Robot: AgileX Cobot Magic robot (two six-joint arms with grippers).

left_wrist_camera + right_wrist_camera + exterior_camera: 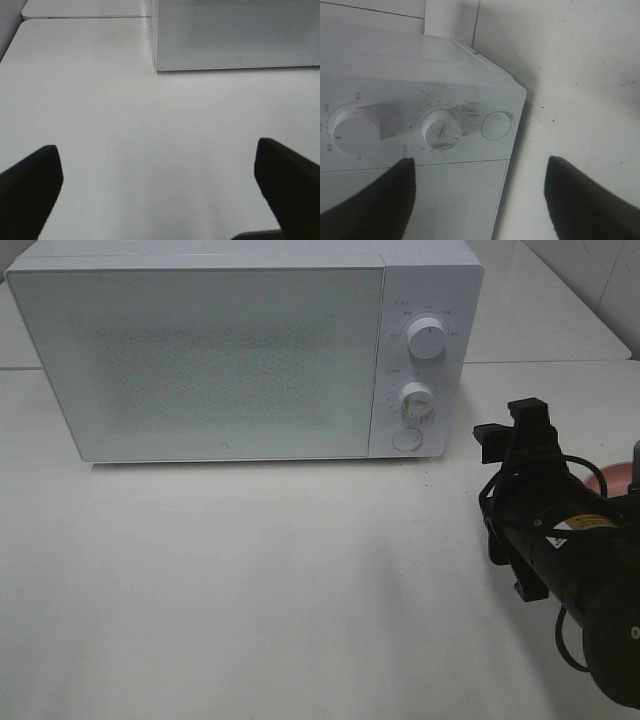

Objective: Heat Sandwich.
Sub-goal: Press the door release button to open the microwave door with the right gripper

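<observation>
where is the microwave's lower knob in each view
exterior high: lower knob sits right of the microwave door, just above the round button.
left wrist: not in it.
right wrist: lower knob lies between the other knob and the round button.
shared landmark: the microwave door shows in all three.

The microwave [200, 360] dial [427, 340] markings are too small to read.

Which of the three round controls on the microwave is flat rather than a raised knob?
The bottom button: a flat ring, while the upper knob and lower knob above it stick out.
</observation>
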